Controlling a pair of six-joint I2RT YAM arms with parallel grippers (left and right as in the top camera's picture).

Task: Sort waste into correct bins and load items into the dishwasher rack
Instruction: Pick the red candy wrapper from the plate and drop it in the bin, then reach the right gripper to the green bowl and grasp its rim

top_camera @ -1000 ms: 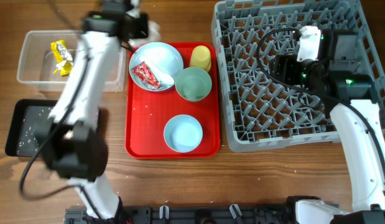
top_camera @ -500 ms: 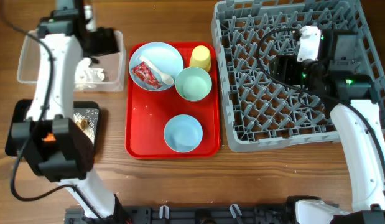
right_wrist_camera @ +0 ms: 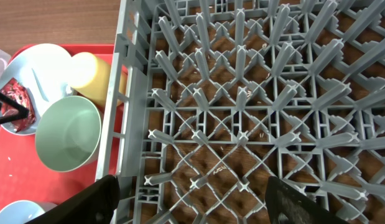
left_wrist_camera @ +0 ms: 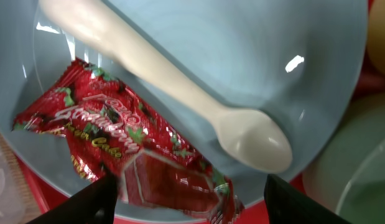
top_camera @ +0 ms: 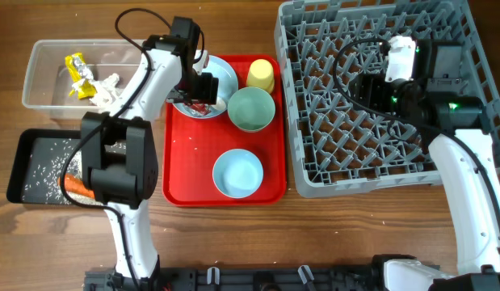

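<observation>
Two bowls sit on the red tray: a pale blue bowl at its near end and a green bowl beyond it. Left of them, on the near side of the table, the black tray holds scattered rice and a carrot at the middle of its near edge, partly hidden by the left arm. Farther along the red tray lies the blue plate, carrying a white spoon and a red wrapper side by side. The left gripper hangs close over the plate with its jaws wide apart; one end of the wrapper lies between the fingers, and nothing is gripped. A yellow cup sits just right of the plate, at the red tray's far edge. At the far left, the clear tub holds a yellow wrapper and a crumpled white napkin. On the right, the big grey rack runs from near to far, and the right gripper hovers above its pegs, jaws wide and holding nothing.
</observation>
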